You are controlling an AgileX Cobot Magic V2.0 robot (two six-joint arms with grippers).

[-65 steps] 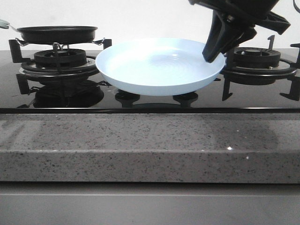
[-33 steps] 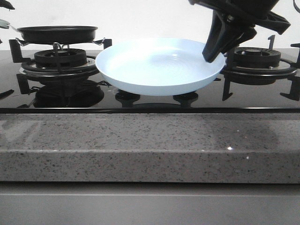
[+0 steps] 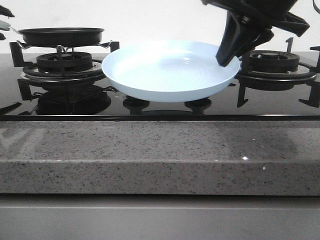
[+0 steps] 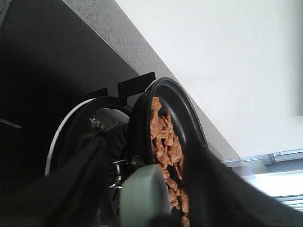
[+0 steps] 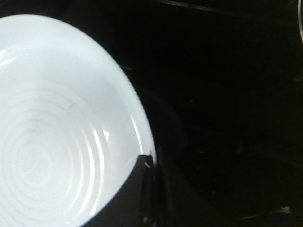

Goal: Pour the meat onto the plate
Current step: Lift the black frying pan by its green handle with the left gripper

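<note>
The right gripper (image 3: 227, 59) is clamped on the rim of the plate (image 3: 165, 75), which is bare. The left gripper (image 4: 156, 213) straddles the pan handle (image 4: 142, 198) (its closure I cannot tell), with the meat (image 4: 165, 142) just beyond in the pan (image 3: 61, 36). It should close squarely on the handle, lift level, and tilt only once above the plate.

No readable text, label or number shows anywhere.

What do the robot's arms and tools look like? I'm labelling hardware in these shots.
The right tool is matte black, with angular plates tapering into a flat wedge-shaped finger. The left tool shows as blurred black fingers. No cables or markings are visible.
</note>
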